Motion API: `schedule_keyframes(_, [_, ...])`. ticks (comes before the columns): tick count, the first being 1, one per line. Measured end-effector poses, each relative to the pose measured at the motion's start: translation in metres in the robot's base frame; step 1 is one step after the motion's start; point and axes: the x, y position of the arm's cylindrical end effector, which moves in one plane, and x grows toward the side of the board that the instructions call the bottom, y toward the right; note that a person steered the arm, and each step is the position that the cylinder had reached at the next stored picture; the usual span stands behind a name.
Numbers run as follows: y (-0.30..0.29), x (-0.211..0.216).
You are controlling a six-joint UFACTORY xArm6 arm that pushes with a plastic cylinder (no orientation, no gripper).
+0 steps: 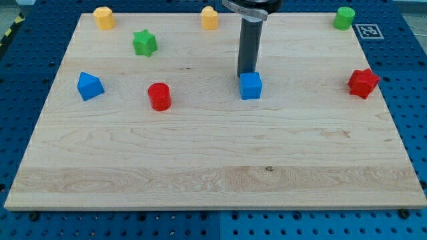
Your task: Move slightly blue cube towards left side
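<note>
The pale, grained wooden counter (213, 173) is bare along the view's bottom. Near mid-board sits the blue cube (251, 86), a smooth plastic block. My tip (247, 73) stands just behind it, at its top edge, apparently touching. I carry no gripper, only this rod. Next I judge I must come round to the cube's right and nudge leftward.

The blue cube (251, 86) sits flat on the wooden board, a little right of the middle and in the upper half of the view. It is small, bright blue and matte, with its top face and two side faces showing, one corner turned slightly toward the view's bottom. It stands upright, not tipped
</note>
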Motion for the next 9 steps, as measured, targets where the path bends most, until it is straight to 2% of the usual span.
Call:
schedule_keyframes(3, [0.045, 0.039])
schedule_keyframes(5, [0.071, 0.049])
schedule_keyframes(7, [0.070, 0.053])
schedule_keyframes(9, [0.041, 0.046])
